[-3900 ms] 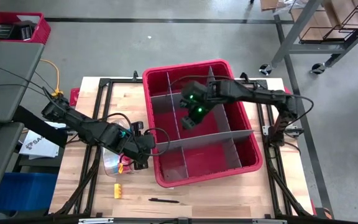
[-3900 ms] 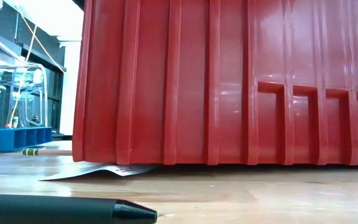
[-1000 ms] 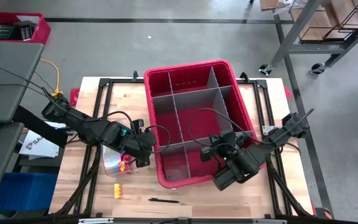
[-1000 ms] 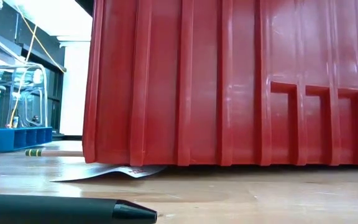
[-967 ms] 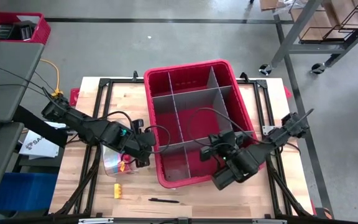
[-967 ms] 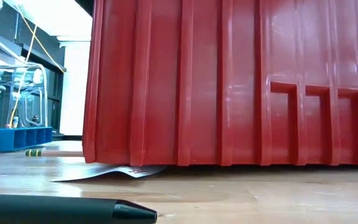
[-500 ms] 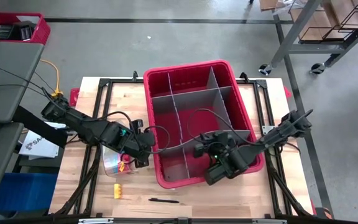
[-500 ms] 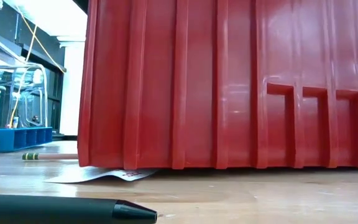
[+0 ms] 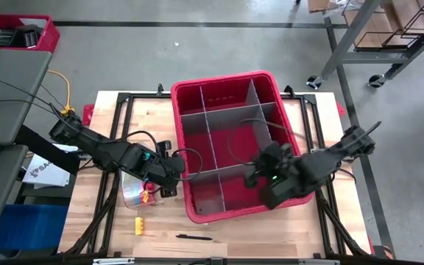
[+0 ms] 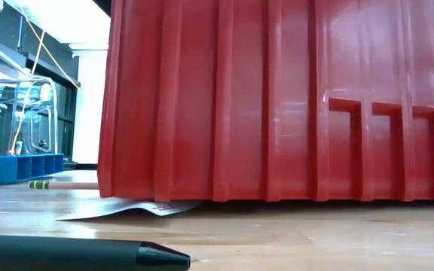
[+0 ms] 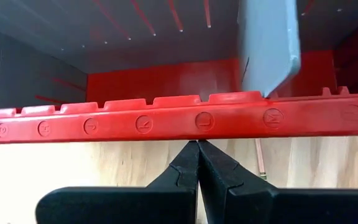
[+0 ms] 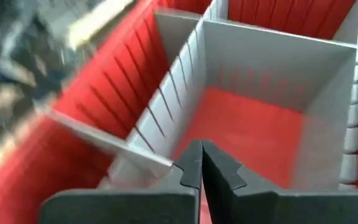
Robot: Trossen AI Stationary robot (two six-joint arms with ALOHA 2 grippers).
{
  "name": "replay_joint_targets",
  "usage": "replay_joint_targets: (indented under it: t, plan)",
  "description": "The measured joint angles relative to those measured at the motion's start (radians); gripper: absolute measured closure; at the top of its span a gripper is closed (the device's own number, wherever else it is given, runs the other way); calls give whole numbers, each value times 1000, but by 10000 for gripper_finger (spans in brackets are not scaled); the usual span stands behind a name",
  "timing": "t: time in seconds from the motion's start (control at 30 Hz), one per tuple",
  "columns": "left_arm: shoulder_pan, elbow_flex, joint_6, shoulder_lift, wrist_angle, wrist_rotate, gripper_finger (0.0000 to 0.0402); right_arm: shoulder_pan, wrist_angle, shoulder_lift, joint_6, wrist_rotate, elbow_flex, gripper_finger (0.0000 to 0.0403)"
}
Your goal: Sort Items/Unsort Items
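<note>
wooden table (image 9: 330, 232): one yellow block (image 9: 139, 224), one dark pen (image 9: 194, 237)

A large red bin (image 9: 230, 88) with grey dividers (image 9: 210, 143) sits on the wooden counter (image 9: 146, 103), filling its middle and reaching toward the far edge. A clear plastic container (image 9: 132, 193) stands just beside the bin's left wall. A sheet of paper (image 10: 126, 208) lies partly under the bin's near left corner.

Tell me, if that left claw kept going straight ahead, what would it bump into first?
Most likely the red bin's rim, directly ahead of the shut left gripper; how near is unclear.
</note>
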State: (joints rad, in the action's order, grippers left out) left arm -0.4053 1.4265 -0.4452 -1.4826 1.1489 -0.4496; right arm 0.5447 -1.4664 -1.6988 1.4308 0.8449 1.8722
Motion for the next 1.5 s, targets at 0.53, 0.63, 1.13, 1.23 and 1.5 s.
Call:
replay_joint_targets:
  t: [0.53, 0.63, 1.13, 1.23, 1.5]
  plan:
    - [6, 127, 207, 79, -11, -94, 401, 74, -107, 55, -116, -515, 44, 403]
    - [7, 124, 141, 115, 60, -141, 401, 79, -104, 57, -49, -635, 43, 403]
    - [-74, 125, 223, 271, -211, -3, 401, 90, 77, 58, 73, -959, -183, 403]
    - [-111, 125, 201, 292, -176, -3, 401, 91, 196, 66, 110, -960, -231, 403]
    - [-170, 125, 121, 371, -30, -75, 401, 39, 550, 62, 119, -858, -325, 403]
